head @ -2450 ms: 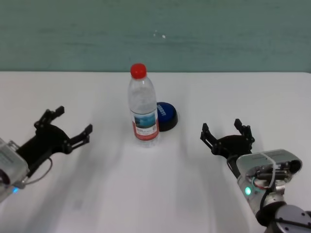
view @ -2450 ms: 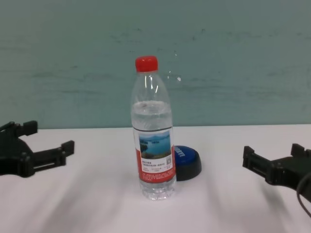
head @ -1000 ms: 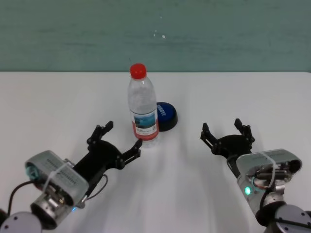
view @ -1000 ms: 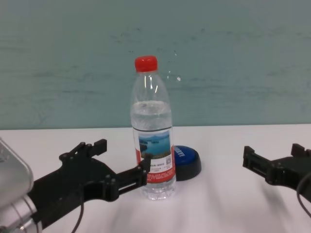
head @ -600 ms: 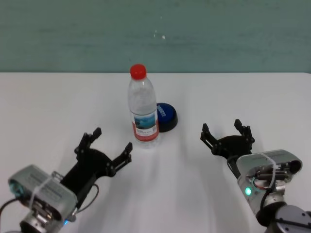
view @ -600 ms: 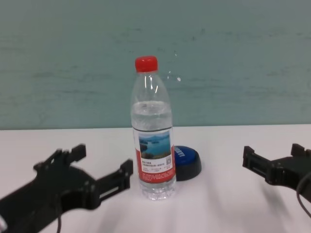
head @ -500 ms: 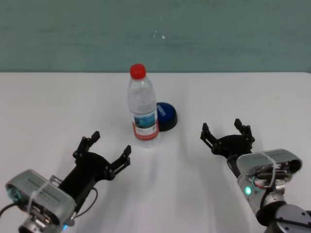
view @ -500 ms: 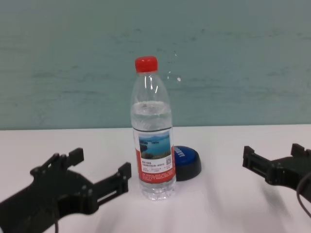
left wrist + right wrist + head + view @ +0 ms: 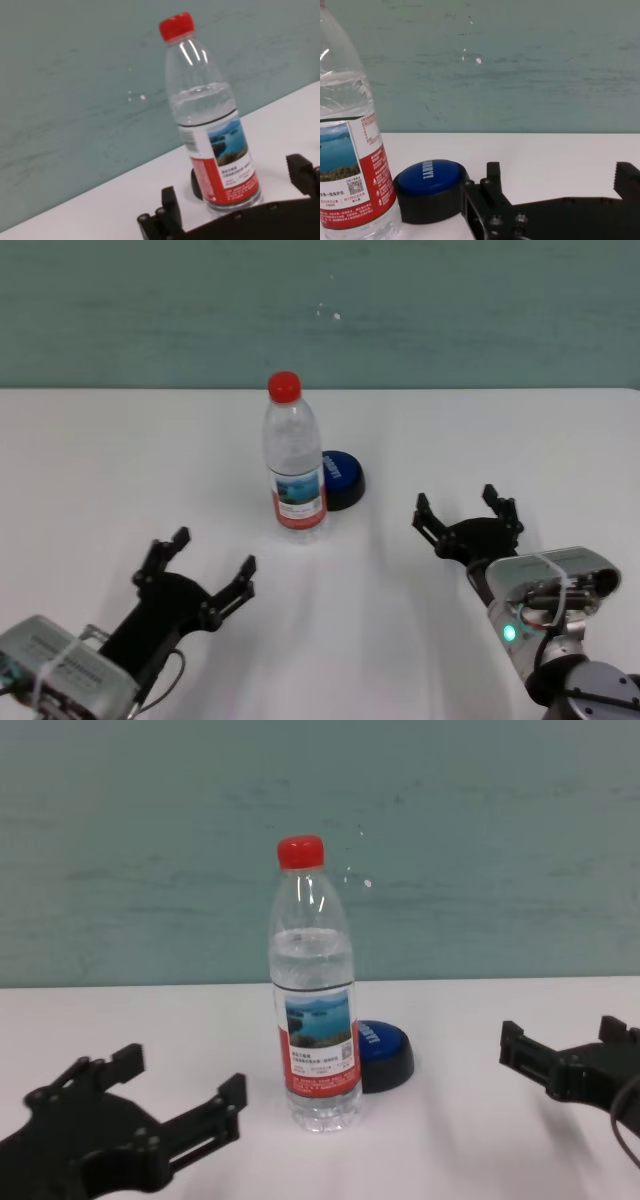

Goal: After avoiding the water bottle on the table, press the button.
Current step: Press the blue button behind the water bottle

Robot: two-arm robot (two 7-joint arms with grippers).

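Observation:
The water bottle point(image 9: 297, 465) point(image 9: 315, 1020) stands upright at the middle of the table point(image 9: 520, 430), clear with a red cap. Just behind it on its right sits the blue button point(image 9: 343, 478) point(image 9: 386, 1054) on a black base, partly hidden by the bottle. My left gripper point(image 9: 213, 554) point(image 9: 182, 1074) is open, low over the table and well short of the bottle on the near left, holding nothing. In the left wrist view the bottle point(image 9: 211, 120) rises beyond the black fingers point(image 9: 169, 202). My right gripper point(image 9: 465, 506) point(image 9: 560, 175) is open on the near right, facing the button point(image 9: 429, 184).
A teal wall runs along the table's far edge. Bare white tabletop lies on both sides of the bottle and between the two grippers.
One second ago my left gripper's fingertip was nearer the bottle. Since then it has drawn back toward the near left, still open. Bottle, button and right gripper are unmoved.

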